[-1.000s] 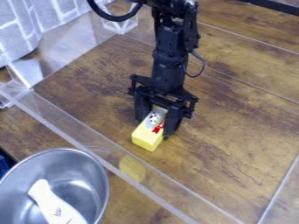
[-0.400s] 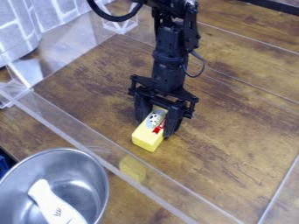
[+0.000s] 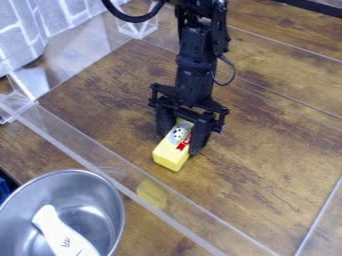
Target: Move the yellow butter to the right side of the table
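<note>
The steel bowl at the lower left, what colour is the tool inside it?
The long tool is white, seen best in the camera view.

The robot arm (image 3: 198,50) was black all over, slim and knobbly, with angular, bracket-like parts low down. A thin dark cable (image 3: 131,16) looped beside its upper part. Finer markings were too small to tell.

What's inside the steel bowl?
The steel bowl holds a white object, narrow at its upper end. Its lower end runs out of the picture, and whatever lies beneath it is hidden.
</note>
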Tool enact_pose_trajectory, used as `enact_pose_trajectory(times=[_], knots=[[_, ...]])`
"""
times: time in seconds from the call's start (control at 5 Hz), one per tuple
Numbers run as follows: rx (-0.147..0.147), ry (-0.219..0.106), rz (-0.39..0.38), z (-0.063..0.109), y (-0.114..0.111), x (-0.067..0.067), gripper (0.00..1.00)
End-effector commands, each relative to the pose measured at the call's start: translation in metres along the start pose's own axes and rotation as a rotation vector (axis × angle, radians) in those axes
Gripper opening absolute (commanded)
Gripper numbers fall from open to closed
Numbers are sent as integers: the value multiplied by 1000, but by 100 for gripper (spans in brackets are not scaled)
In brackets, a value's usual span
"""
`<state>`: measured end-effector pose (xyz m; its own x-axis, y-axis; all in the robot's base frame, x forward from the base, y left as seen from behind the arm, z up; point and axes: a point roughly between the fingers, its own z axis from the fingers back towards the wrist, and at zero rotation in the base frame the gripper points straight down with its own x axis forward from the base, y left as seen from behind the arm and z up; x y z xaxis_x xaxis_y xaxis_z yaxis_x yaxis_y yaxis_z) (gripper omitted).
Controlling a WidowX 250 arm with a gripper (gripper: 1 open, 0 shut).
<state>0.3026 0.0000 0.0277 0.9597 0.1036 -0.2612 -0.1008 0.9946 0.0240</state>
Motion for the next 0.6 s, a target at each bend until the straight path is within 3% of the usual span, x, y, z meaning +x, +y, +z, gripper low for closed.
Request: enact_pose_trajectory(times=[0.0,0.4], knots=[[-8,-54,2,17,0,5,0],[-11,-54,2,19,-1,5,0]])
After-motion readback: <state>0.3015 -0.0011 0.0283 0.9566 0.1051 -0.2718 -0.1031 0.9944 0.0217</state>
